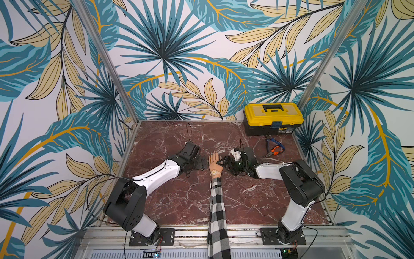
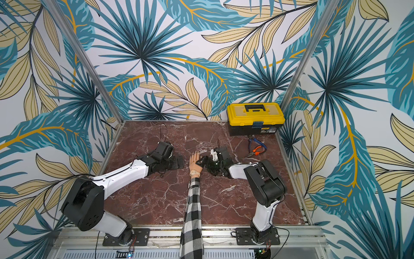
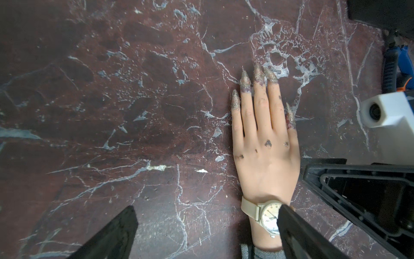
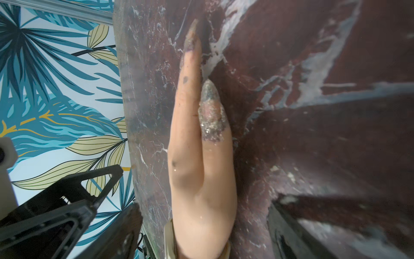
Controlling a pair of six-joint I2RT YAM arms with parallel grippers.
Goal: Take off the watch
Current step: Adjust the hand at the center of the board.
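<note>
A mannequin hand (image 1: 214, 160) lies palm down on the red marble table (image 1: 170, 201), and its arm wears a black-and-white checked sleeve (image 1: 217, 213). The watch (image 1: 214, 172) is strapped round the wrist; its cream strap and pale round face (image 3: 266, 216) show in the left wrist view. My left gripper (image 3: 206, 226) is open just left of the wrist, with one fingertip (image 3: 291, 226) over the watch face. My right gripper (image 4: 208, 224) is open and straddles the hand from its thumb side near the wrist, with gaps on both sides. The strap edge (image 4: 168, 237) shows there.
A yellow and black toolbox (image 1: 273, 117) stands shut at the back right corner. Pliers (image 1: 274, 149) with orange and blue handles lie in front of it, close behind the right arm. Metal frame posts and patterned walls enclose the table.
</note>
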